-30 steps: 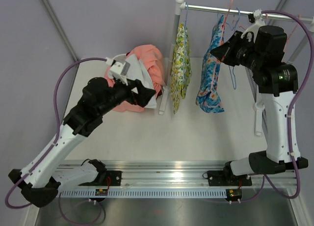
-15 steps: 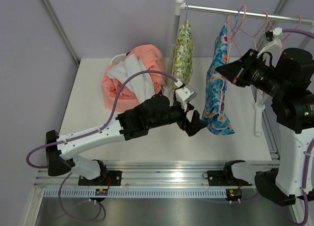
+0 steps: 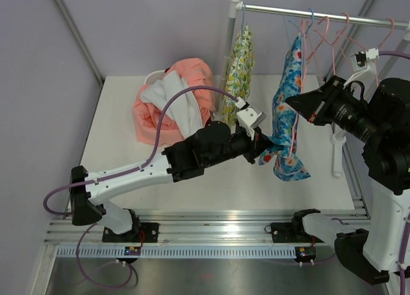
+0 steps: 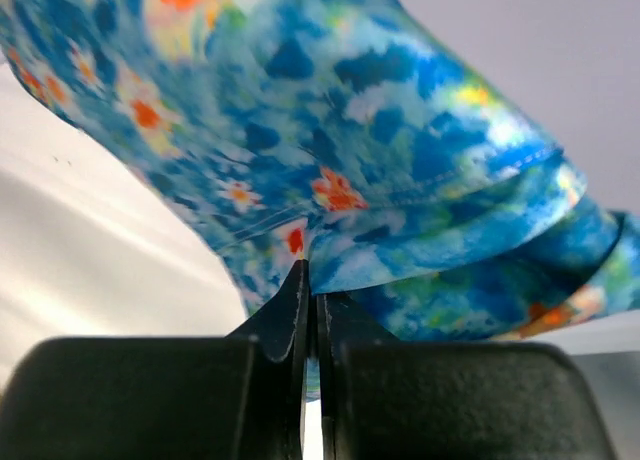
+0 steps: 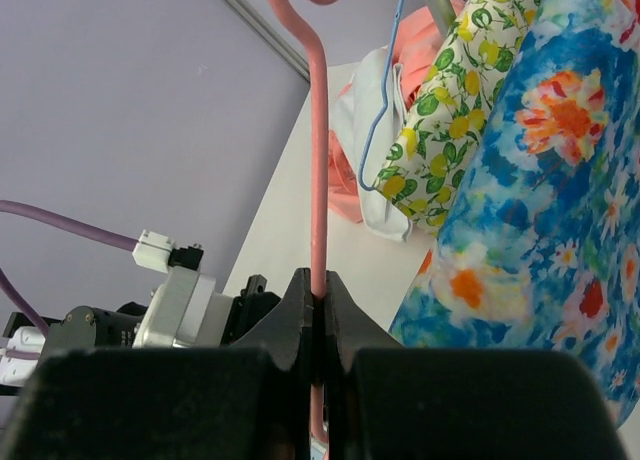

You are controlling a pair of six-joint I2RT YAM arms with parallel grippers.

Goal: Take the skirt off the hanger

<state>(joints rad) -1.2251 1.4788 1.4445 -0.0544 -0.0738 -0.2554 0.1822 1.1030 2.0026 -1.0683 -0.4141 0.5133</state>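
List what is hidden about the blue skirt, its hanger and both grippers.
Right wrist: pink hanger below the right gripper, hidden by its fingers.
Left wrist: blue skirt, upper part cut off by the top edge.
Top view: how skirt and hanger join, too small, covered by fabric.

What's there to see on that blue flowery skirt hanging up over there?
The blue skirt looks like thin, soft fabric printed with white and orange flowers, with a stitched hem. It hangs draped and folded on a pink hanger, up by the metal rail. The left gripper is shut on its lower edge, and the right gripper clamps the hanger's thin bar right beside the cloth.
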